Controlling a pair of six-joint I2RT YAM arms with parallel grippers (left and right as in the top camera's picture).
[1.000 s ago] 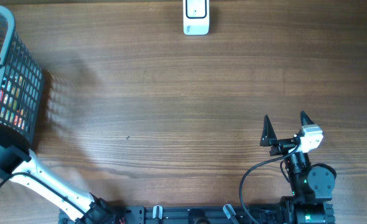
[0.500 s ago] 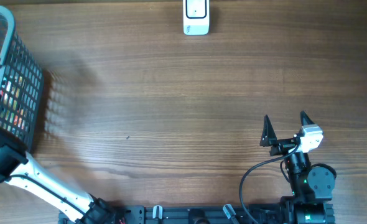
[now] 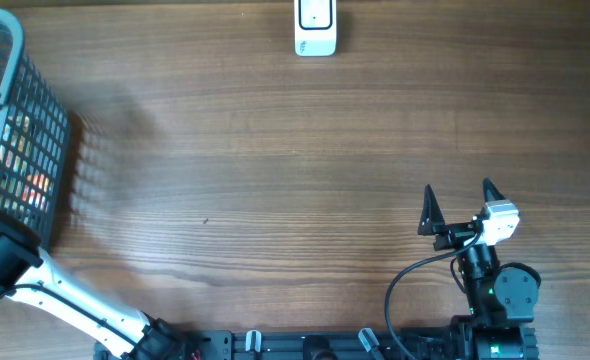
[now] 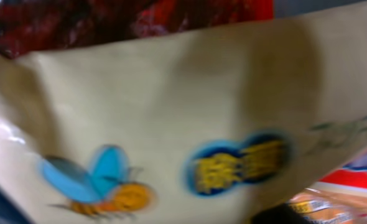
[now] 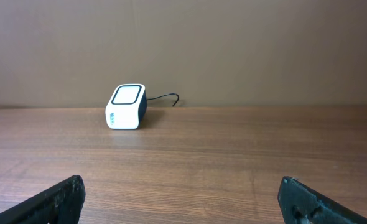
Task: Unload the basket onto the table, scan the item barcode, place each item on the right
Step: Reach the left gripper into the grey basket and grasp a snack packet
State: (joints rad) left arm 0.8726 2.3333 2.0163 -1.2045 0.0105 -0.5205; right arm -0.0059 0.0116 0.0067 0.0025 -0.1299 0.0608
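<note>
Facing packet (image 4: 171,106) in left-edge basket (image 3: 37,120) | left tool: cannot tell | right tool (image 3: 458,192): wide open, over right middle of table, scanner (image 3: 315,28) well apart

1. Site type: mock retail checkout, bench setup.
2. Evid.: barcode scanner (image 3: 315,28) w/ cable on wood-grain table (image 3: 275,170).
3. Evid.: mesh shopping basket (image 3: 50,140) w/ pkgd goods (image 4: 171,112).
4. Bkgd: plain brown wall (image 5: 246,50).

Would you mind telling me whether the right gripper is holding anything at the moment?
No, the right gripper stands open above the table, with nothing between its jaws.
</note>
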